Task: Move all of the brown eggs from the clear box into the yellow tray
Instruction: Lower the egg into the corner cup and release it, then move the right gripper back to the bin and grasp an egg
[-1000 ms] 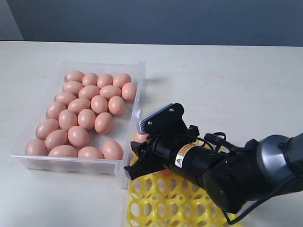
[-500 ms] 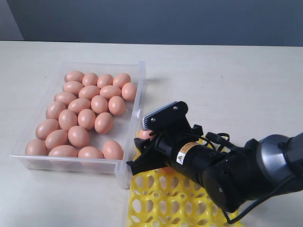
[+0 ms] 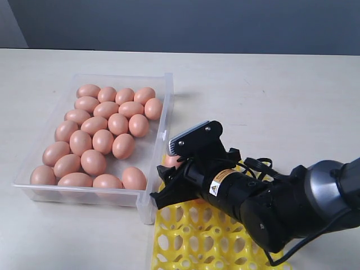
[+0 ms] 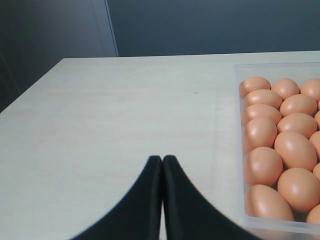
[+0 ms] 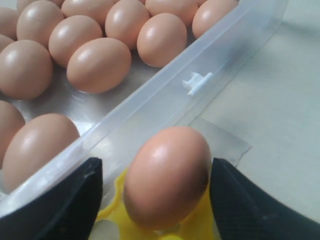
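Jaws of the right gripper (image 5: 154,186) are spread on either side of one egg (image 5: 167,175) standing in a yellow tray (image 3: 191,236) cup next to the clear box (image 3: 167,107). There's a gap on one side, and the other finger is right at the shell. Another egg sits in the tray, and the remaining brown eggs (image 3: 103,140) lie in the box. The left gripper (image 4: 162,165) is closed and empty over the table (image 4: 125,110).

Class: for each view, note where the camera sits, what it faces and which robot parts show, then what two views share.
Exterior: off the arms, looking down on clear box and yellow tray; right tool shows.
Left wrist: on left arm, facing across the table; shut left tool shows.
Right wrist: on right arm, close on one egg in the tray; fingers show.
Shared: both wrist views see brown eggs in the box.
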Robot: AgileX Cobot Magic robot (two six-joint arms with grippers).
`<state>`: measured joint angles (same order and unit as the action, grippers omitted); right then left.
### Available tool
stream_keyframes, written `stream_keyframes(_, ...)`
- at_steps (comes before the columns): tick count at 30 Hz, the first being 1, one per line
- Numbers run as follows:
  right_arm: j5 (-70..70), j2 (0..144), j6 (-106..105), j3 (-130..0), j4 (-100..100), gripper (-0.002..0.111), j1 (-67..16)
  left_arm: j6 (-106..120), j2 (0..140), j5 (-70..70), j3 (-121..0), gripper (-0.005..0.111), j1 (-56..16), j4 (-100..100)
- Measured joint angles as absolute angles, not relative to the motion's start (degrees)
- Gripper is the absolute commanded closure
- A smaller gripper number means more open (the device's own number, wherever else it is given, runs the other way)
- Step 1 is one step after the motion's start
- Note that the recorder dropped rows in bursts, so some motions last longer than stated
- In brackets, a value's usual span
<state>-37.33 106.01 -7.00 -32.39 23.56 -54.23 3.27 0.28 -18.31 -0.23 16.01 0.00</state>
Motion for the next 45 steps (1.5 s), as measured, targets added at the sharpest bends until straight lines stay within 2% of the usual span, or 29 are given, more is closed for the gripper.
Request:
stream_keyframes(15, -38.2, 106.1, -7.0, -32.4, 23.6, 0.046, -54.2, 3.3, 0.3, -18.3, -0.2, 0.106, 16.0, 0.0)
stream_keyframes(25, -37.7, 96.7, -9.1, -32.3, 26.0, 0.046, -54.2, 3.3, 0.3, -18.3, -0.2, 0.106, 16.0, 0.0)
stream_keyframes(29, -34.9, 94.3, -9.7, -34.4, 27.9, 0.053, -54.1, 3.3, 0.3, -18.3, -0.2, 0.106, 16.0, 0.0)
stream_keyframes(30, -32.5, 94.3, -9.8, -35.8, 28.2, 0.058, -53.8, 3.3, 0.3, -18.3, -0.2, 0.106, 16.0, 0.0)
stream_keyframes(31, -26.6, 94.3, -10.1, -39.1, 28.4, 0.057, -53.1, 3.3, 0.3, -18.3, -0.2, 0.106, 16.0, 0.0)
stream_keyframes(33, -12.2, 95.6, -12.3, -48.8, 27.5, 0.046, -51.2, 3.3, 0.3, -18.3, -0.2, 0.106, 16.0, 0.0)
stream_keyframes(34, -6.0, 96.6, -13.2, -53.5, 26.0, 0.045, -50.7, 3.3, 0.3, -18.3, -0.2, 0.106, 16.0, 0.0)
stream_keyframes(36, 6.7, 100.4, -14.1, -65.0, 22.3, 0.049, -49.7, 3.3, 0.3, -18.3, -0.2, 0.106, 16.0, 0.0)
stream_keyframes(40, 34.1, 112.5, -10.4, -90.1, 17.5, 0.049, -48.3, 3.3, 0.3, -18.3, -0.2, 0.106, 16.0, 0.0)
stream_keyframes(45, 51.2, 123.7, 2.6, -103.8, 10.4, 0.049, -47.1, 3.3, 0.3, -18.3, -0.2, 0.106, 16.0, 0.0)
